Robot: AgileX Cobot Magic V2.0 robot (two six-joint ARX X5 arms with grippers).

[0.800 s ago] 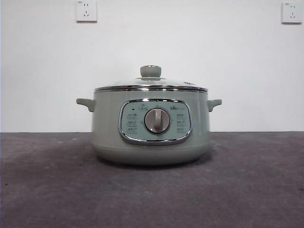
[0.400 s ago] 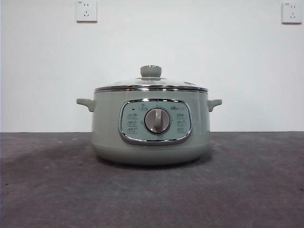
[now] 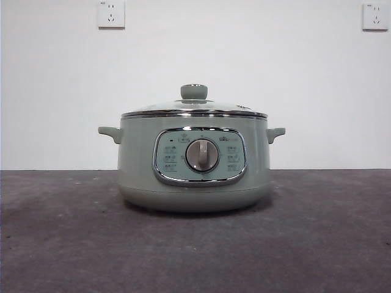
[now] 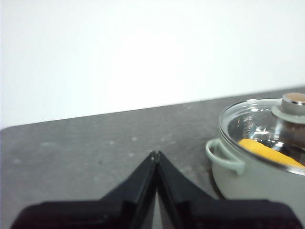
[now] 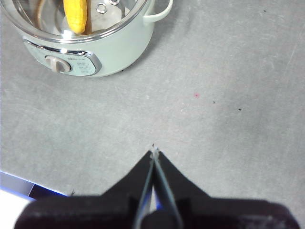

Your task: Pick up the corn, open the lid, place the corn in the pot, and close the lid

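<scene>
The sage-green pot (image 3: 194, 165) stands in the middle of the grey table with its control panel and silver dial (image 3: 201, 155) facing the front view. The glass lid (image 3: 194, 110) with its green knob (image 3: 193, 91) sits shut on the pot. The yellow corn (image 5: 76, 14) lies inside the pot under the lid; it also shows in the left wrist view (image 4: 269, 151). My left gripper (image 4: 155, 155) is shut and empty, above the table beside the pot (image 4: 252, 167). My right gripper (image 5: 154, 152) is shut and empty, above bare table away from the pot (image 5: 86, 43).
Two wall sockets (image 3: 110, 13) (image 3: 374, 16) sit high on the white wall behind. A blue and white edge (image 5: 19, 191) shows at the table's border in the right wrist view. A small red speck (image 5: 196, 95) lies on the table surface.
</scene>
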